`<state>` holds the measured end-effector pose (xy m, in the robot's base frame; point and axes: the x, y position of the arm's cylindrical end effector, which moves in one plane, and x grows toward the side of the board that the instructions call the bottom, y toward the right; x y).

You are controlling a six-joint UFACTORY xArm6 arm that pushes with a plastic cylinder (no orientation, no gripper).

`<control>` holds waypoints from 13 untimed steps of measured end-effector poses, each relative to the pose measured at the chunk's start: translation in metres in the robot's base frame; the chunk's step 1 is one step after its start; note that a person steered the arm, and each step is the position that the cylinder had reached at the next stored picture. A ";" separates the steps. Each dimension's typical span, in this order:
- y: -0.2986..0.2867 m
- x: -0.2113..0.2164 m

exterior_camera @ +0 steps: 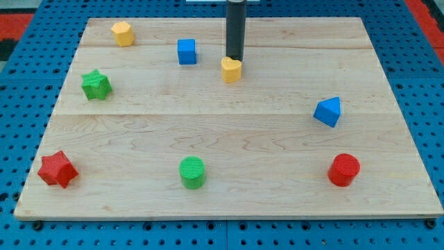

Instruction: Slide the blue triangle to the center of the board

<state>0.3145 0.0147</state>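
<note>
My tip (234, 58) is near the top of the wooden tabletop (229, 132), touching or just above the yellow heart block (231, 69). It is only a rod, with no end effector to open or close. Just to the view's left sits the blue cube (186, 51). The blue triangle (328, 111) is far off at the view's right, well apart from my tip. Other blocks: yellow hexagon (123, 33), green star (96, 85), red star (56, 169), green cylinder (193, 172), red cylinder (343, 170).
</note>
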 end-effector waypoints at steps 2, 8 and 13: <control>-0.021 -0.040; 0.240 0.121; 0.162 0.137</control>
<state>0.4510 0.1765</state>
